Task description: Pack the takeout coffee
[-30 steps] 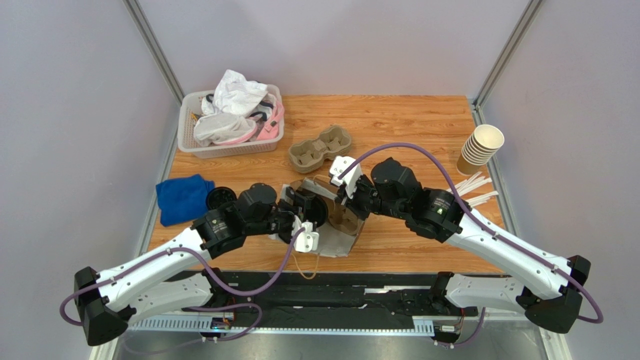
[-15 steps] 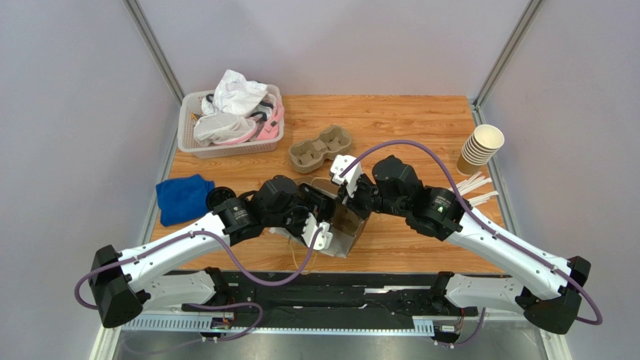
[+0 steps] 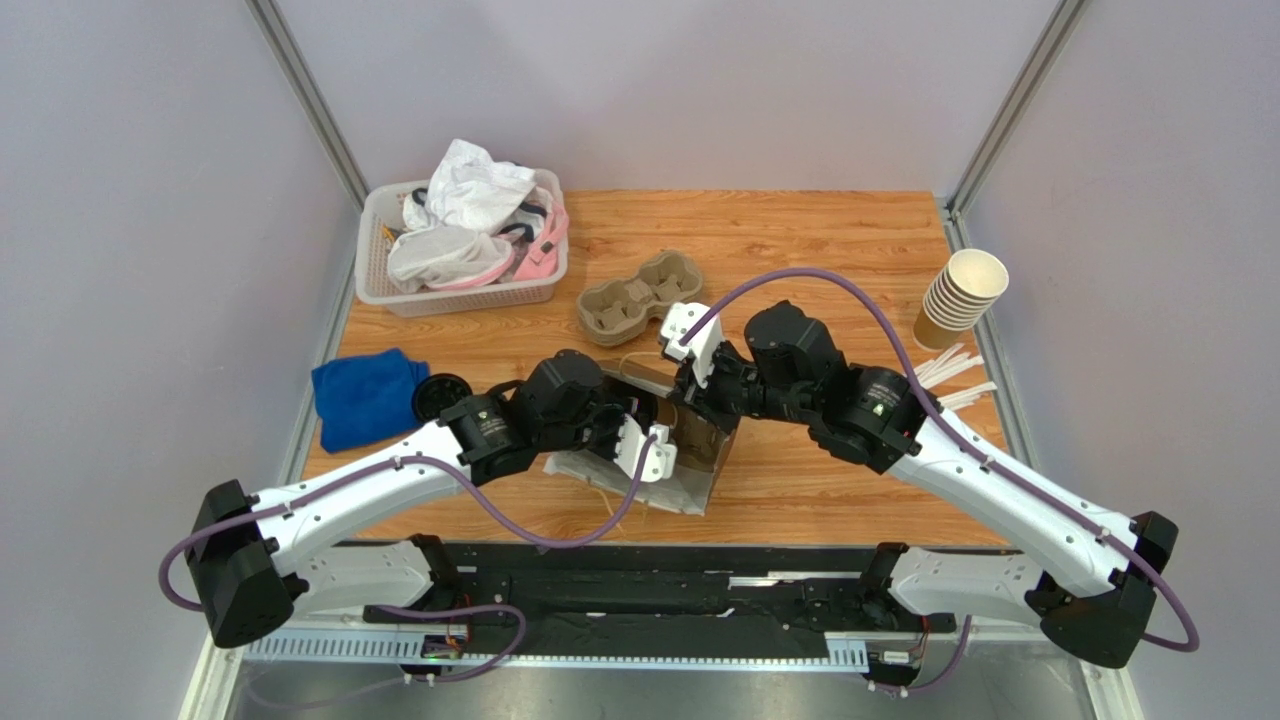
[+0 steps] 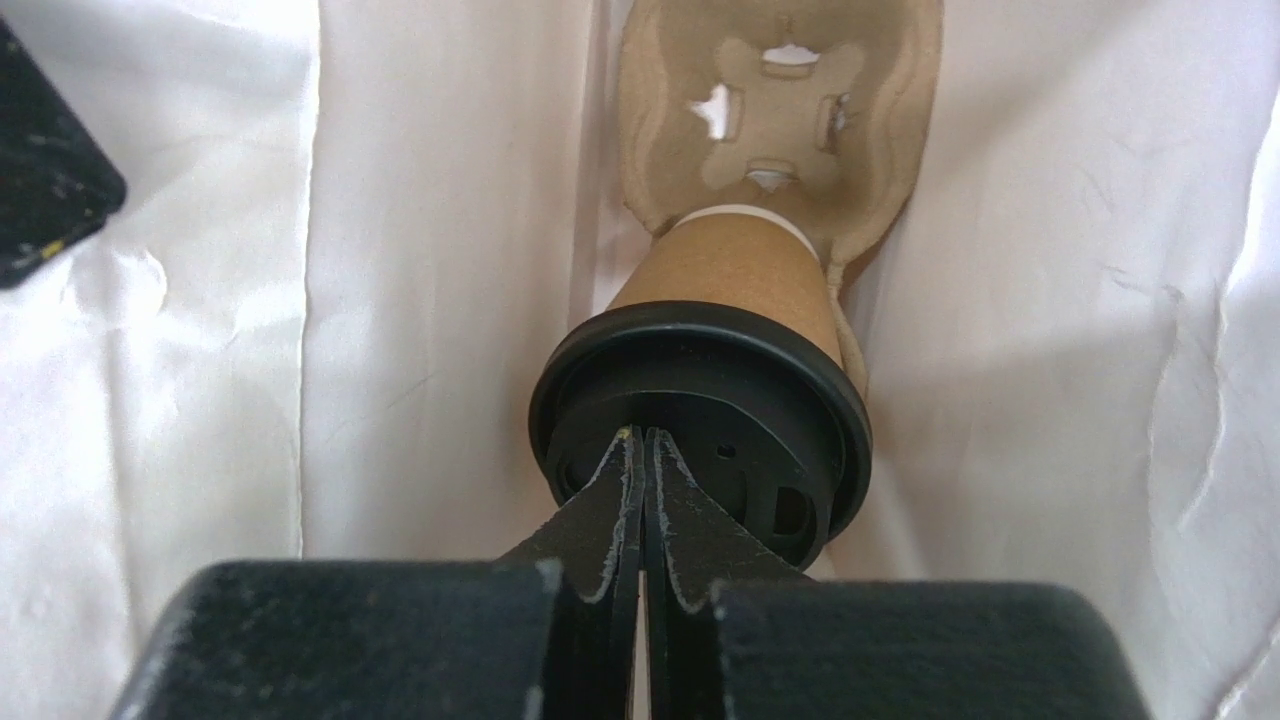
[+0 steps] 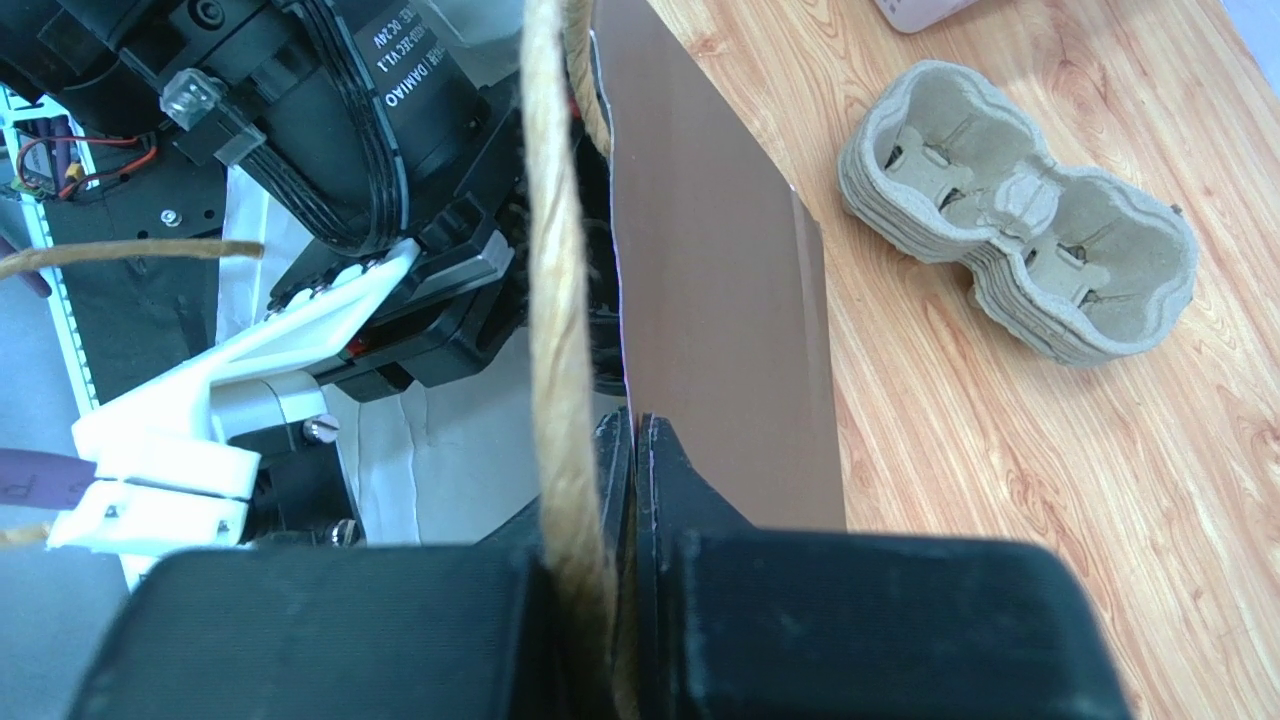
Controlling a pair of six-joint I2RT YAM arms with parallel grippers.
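Left gripper (image 4: 643,450) now deeper inside paper bag (image 3: 703,453), fingers pressed together, tips at lid of takeout coffee (image 4: 736,278); cup lying tipped over carrier (image 4: 781,90). Right gripper (image 5: 624,450) pinches bag wall, above middle of table (image 3: 812,240).

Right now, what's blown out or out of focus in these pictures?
Left wrist view: the brown paper bag's white inside is washed out, the tan paper cup with round black lid sharp. Right wrist view: the twine handle near the lens is blurred, the beige pulp cup carrier crisp. Top view: evenly lit.
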